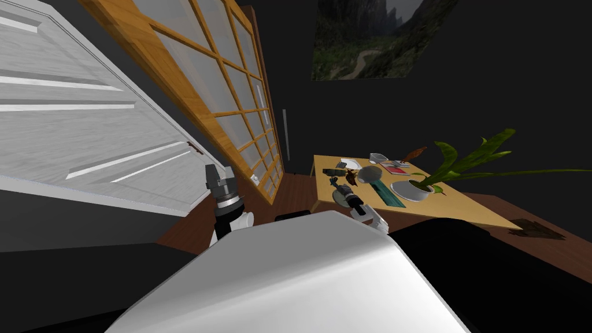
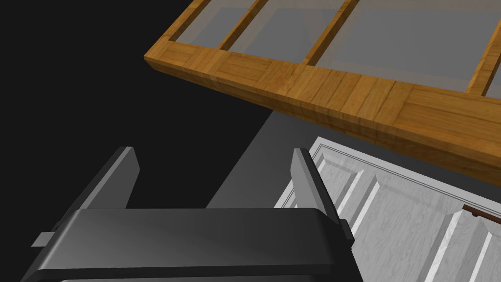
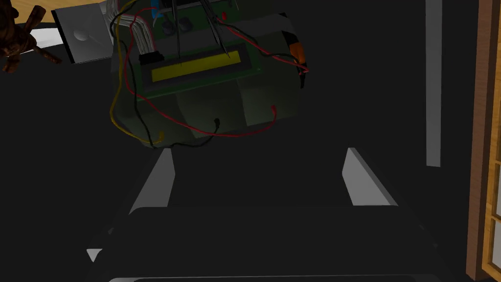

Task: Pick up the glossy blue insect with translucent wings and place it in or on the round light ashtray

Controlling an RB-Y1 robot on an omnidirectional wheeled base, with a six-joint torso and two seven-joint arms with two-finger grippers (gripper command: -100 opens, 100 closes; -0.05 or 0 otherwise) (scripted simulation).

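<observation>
Blue insect: small dark shape at table edge, just on near side of gadget; wings too small to make out. Gadget = dark green box w/ red, yellow & black wires, plain yellow display strip. Round pale-grey ashtray just right of gadget. Brown bug & grey box beside gadget. Potted plant well right. R gripper just short of gadget, fingers apart, empty. L gripper well left of gadget, off table, fingers apart, empty.

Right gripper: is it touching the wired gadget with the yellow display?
Cannot tell. Right wrist view: one fingertip of the open right gripper ends right at the lower edge of the gadget, with neither gap nor contact plain.
</observation>
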